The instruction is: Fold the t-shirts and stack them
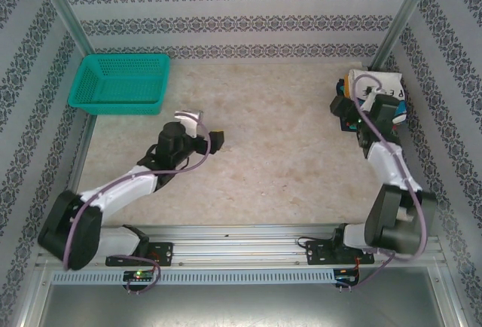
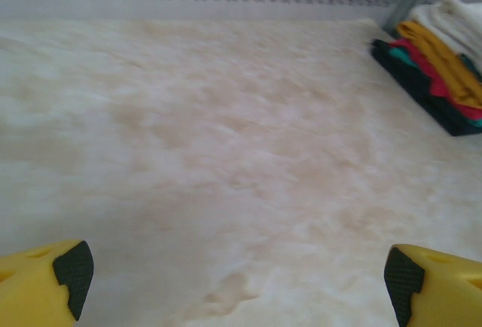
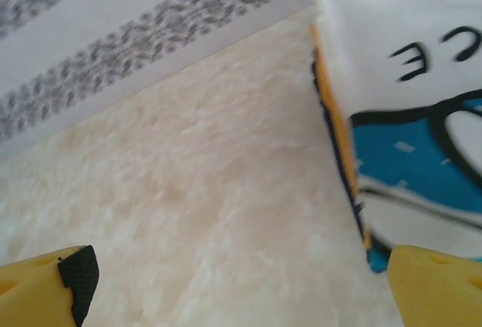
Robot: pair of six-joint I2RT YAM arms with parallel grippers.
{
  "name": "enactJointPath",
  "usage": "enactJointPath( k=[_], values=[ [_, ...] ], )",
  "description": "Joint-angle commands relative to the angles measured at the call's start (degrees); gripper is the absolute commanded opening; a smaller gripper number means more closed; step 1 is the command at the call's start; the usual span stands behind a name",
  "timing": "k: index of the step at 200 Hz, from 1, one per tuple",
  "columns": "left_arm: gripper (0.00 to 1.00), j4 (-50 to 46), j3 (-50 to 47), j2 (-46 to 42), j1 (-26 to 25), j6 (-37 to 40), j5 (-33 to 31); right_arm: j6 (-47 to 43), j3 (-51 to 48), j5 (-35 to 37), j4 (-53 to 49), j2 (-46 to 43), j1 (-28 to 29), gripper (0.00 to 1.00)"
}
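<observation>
1. We find the right claw (image 3: 241,285) spread, with the white t-shirt (image 3: 407,78) at its 2 o'clock, topping the stack (image 2: 444,71) at the surface's (image 1: 279,139) 2 o'clock.
2. We note its blue print and black lettering.
3. The left claw (image 2: 237,278) is spread.

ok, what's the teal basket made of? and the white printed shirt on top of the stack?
Teal mesh basket: looks like moulded plastic, with rigid lattice walls. White folded t-shirt with blue print: matte cloth, likely cotton, with soft fold edges.
</observation>
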Motion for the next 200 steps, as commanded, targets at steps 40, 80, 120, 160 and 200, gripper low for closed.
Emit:
enactJointPath(
  k=[40,80,120,160,200],
  values=[
    [1.00,-4.7,-11.0,-14.2,9.1,12.1,-18.5,-12.2,-18.2,12.5,17.0,-7.2,10.4,0.98],
    [1.00,13.2,-20.0,-8.1,20.1,11.4,-12.1,-13.6,-27.0,13.3,35.0,-3.1,11.2,0.98],
    [1.00,29.3,-18.9,6.0,23.3,12.2,-8.2,-15.4,-29.9,11.6,47.6,5.0,11.9,0.98],
    [1.00,41.4,-16.4,20.7,25.6,12.9,-6.1,-15.8,-30.2,11.4,52.5,10.1,12.2,0.98],
    [1.00,35.7,-15.1,19.1,25.9,10.3,-10.7,-15.6,-25.5,15.4,46.0,10.9,13.2,0.98]
  ],
)
